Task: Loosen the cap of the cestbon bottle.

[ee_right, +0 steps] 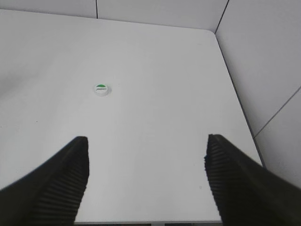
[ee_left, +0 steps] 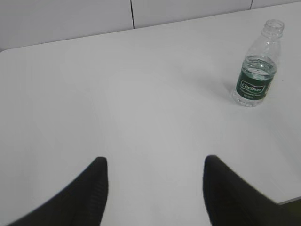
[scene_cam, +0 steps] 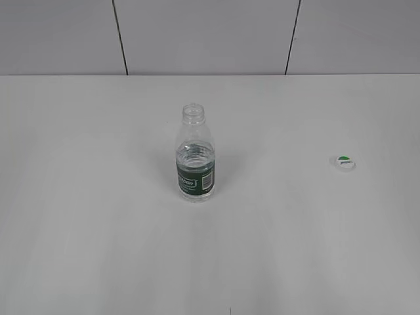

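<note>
The cestbon bottle (scene_cam: 195, 156) stands upright near the middle of the white table, its threaded neck bare and uncapped. In the left wrist view the cestbon bottle (ee_left: 257, 66) is far off at the upper right. The cap (scene_cam: 344, 162) lies flat on the table well to the right of the bottle, green patch up. The right wrist view has the cap (ee_right: 101, 89) ahead and to the left. My left gripper (ee_left: 155, 162) is open with nothing between its fingers. My right gripper (ee_right: 146, 141) is open wide and empty. Neither arm shows in the exterior view.
The white table (scene_cam: 98, 216) ends at a grey panelled wall (scene_cam: 210, 33) behind. The table's right edge (ee_right: 235, 99) and front edge (ee_right: 150, 222) show in the right wrist view, with a grey panel beyond.
</note>
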Action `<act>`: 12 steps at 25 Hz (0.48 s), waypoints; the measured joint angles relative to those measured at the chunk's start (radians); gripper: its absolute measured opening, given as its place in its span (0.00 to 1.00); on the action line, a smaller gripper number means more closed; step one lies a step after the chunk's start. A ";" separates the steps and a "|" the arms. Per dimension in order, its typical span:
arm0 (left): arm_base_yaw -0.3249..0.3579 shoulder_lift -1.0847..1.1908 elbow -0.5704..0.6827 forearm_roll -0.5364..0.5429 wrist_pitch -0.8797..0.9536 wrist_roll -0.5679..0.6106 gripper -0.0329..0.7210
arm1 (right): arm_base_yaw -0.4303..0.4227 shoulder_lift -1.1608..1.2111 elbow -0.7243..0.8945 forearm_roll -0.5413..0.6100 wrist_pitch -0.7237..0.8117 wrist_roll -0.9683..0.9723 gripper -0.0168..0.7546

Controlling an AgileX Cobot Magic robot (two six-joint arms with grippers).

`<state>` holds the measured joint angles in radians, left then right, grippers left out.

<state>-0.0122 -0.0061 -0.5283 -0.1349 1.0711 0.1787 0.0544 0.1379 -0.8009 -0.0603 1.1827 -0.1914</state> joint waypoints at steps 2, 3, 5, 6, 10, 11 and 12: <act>0.000 0.000 0.000 0.000 0.000 0.000 0.57 | 0.000 -0.059 0.021 0.001 0.016 0.011 0.78; 0.000 0.000 0.000 0.000 0.000 0.000 0.57 | 0.000 -0.092 0.033 0.001 0.019 0.012 0.78; 0.000 0.000 0.000 0.000 0.000 0.000 0.57 | 0.000 -0.137 0.049 0.002 0.024 0.015 0.78; 0.000 0.000 0.000 0.000 0.000 0.000 0.57 | 0.000 -0.144 0.058 0.003 0.030 0.016 0.78; 0.000 0.000 0.000 -0.001 0.000 0.000 0.57 | 0.000 -0.146 0.079 0.009 0.036 0.014 0.78; 0.000 0.000 0.000 -0.001 0.000 0.000 0.57 | 0.000 -0.146 0.089 0.009 0.036 0.014 0.78; 0.000 0.000 0.000 -0.001 0.000 0.000 0.57 | 0.000 -0.146 0.101 0.009 0.035 0.014 0.78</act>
<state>-0.0122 -0.0061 -0.5283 -0.1361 1.0711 0.1787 0.0544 -0.0078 -0.6999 -0.0510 1.2177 -0.1774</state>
